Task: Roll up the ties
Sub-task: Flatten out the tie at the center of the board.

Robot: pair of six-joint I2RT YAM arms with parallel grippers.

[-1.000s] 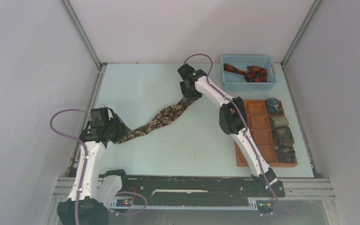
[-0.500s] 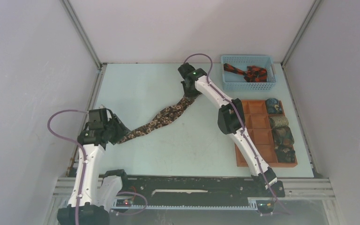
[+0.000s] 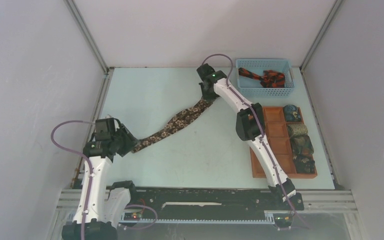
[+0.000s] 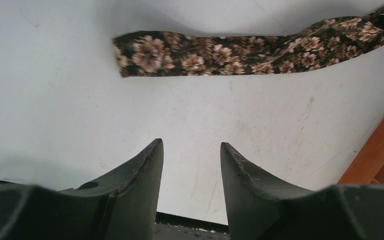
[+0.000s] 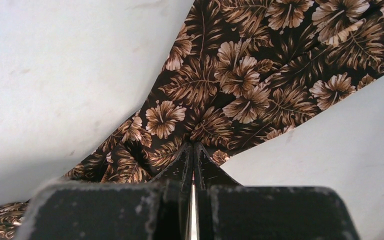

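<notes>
A dark brown tie with a tan floral print (image 3: 175, 122) stretches diagonally across the table. My right gripper (image 3: 207, 97) is shut on its wide end at the back, and the fabric bunches at the pinched fingertips (image 5: 193, 145), with the tie (image 5: 240, 85) spreading beyond them. The narrow end (image 4: 130, 52) lies flat ahead of my left gripper (image 4: 191, 144), which is open and holds nothing. In the overhead view the left gripper (image 3: 126, 145) sits just left of that end. A black and red-orange tie (image 3: 265, 77) lies in the basket.
A blue mesh basket (image 3: 265, 91) stands at the back right. In front of it sits an orange-brown tray (image 3: 275, 132) with several rolled ties (image 3: 300, 145) in its right column. The tray's corner (image 4: 380, 150) shows in the left wrist view. Grey walls enclose the table.
The right gripper shut on the tie's wide end and shifted toward the back right, drawing the tie straighter. The left arm barely moved, still open.
</notes>
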